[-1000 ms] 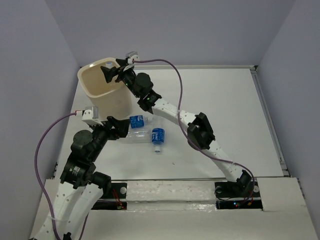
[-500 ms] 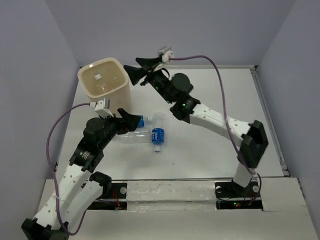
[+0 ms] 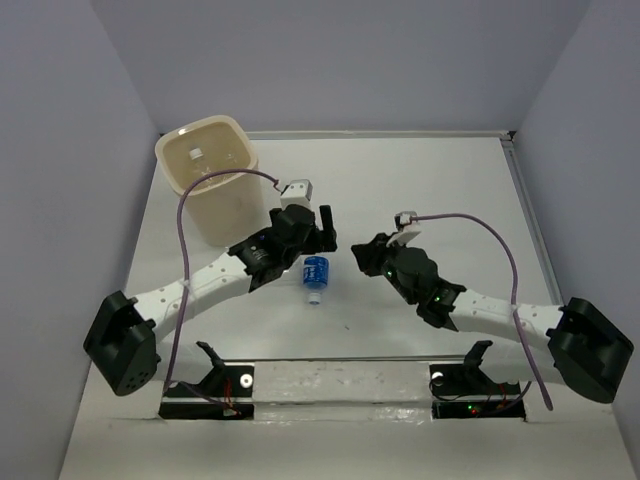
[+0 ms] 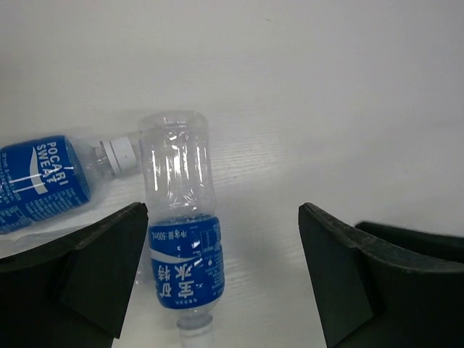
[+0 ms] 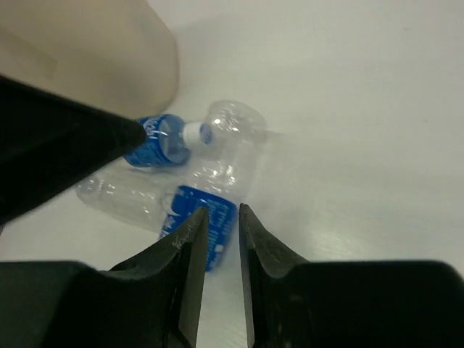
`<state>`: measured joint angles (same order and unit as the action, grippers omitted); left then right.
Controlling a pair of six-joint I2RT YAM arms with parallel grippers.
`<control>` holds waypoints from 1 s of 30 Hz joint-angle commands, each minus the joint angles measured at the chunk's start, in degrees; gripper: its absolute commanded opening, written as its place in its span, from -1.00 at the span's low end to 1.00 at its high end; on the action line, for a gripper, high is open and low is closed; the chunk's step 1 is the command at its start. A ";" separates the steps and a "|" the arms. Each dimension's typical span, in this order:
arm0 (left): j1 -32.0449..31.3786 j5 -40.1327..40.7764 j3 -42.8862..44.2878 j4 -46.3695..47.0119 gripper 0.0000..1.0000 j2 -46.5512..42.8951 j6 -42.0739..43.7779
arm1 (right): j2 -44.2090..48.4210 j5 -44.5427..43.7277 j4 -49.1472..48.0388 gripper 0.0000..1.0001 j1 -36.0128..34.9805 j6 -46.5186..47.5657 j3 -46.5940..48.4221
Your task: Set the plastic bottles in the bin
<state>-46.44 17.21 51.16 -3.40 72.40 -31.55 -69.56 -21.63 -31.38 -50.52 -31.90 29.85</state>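
The cream bin (image 3: 205, 175) stands at the far left, with a white-capped bottle faintly visible inside (image 3: 197, 155). A blue-labelled bottle (image 3: 316, 274) lies on the table, cap towards me. My left gripper (image 3: 325, 232) hovers just beyond it, wide open and empty; its wrist view shows that bottle (image 4: 181, 246) by the left finger (image 4: 109, 268) and a second labelled bottle (image 4: 43, 181) to the left. My right gripper (image 3: 360, 250) is shut and empty, right of the bottles. Its wrist view (image 5: 223, 212) shows several bottles (image 5: 206, 221) and the bin (image 5: 94, 58).
The left arm (image 3: 200, 285) stretches across the table in front of the bin and hides the other bottles from above. A raised table rim (image 3: 530, 220) runs along the right side. Grey walls close in the far and left sides.
My right gripper has left the bin's mouth and swung back low to the near right. My left arm has stretched out rightwards over the bottles. The bottles have not moved.
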 commanded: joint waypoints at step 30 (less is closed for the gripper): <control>3.28 4.15 22.41 -1.70 0.74 35.96 9.75 | 18.94 -3.16 7.47 0.36 0.07 -10.20 -15.61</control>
<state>-42.81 22.52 70.37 -5.87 107.74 -22.81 -50.94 -24.40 -23.27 -50.41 -43.20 12.69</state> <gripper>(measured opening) 0.881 0.674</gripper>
